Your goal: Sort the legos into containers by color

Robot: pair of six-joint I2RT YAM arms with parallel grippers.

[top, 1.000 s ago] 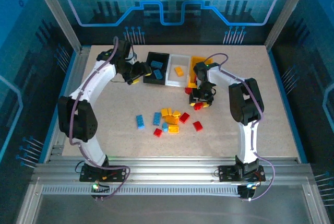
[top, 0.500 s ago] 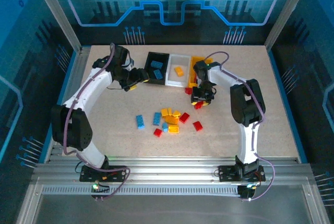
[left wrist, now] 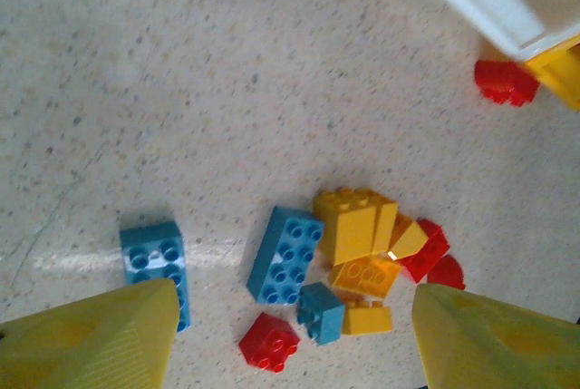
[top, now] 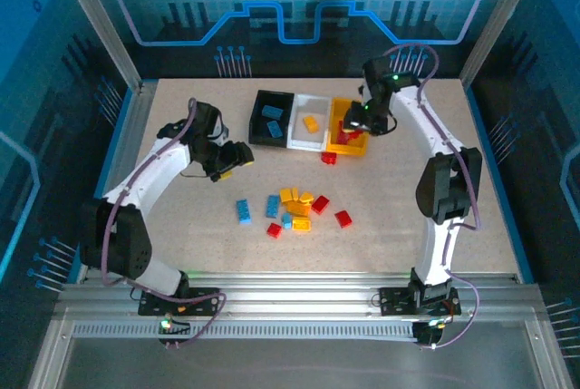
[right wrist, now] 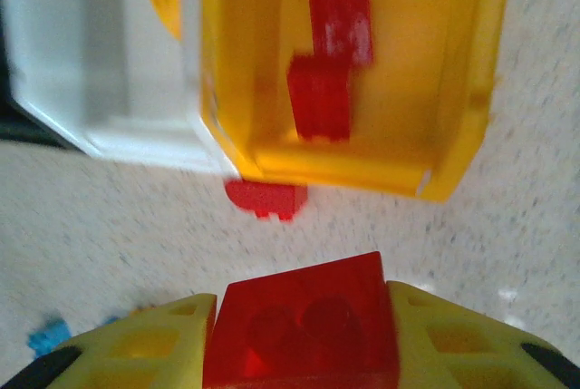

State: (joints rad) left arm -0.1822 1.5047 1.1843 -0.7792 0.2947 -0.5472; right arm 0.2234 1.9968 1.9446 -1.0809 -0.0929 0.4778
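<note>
Partly cropped, red brick gripped in right tool, left tool spread, empty

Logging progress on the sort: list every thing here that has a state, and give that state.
Left tool: open, empty.
Right tool: shut on a red brick, near the yellow bin.
Black bin: holds blue bricks.
White bin: holds one orange brick.
Yellow bin: holds red bricks.
Loose pile: unsorted on the table.
</note>
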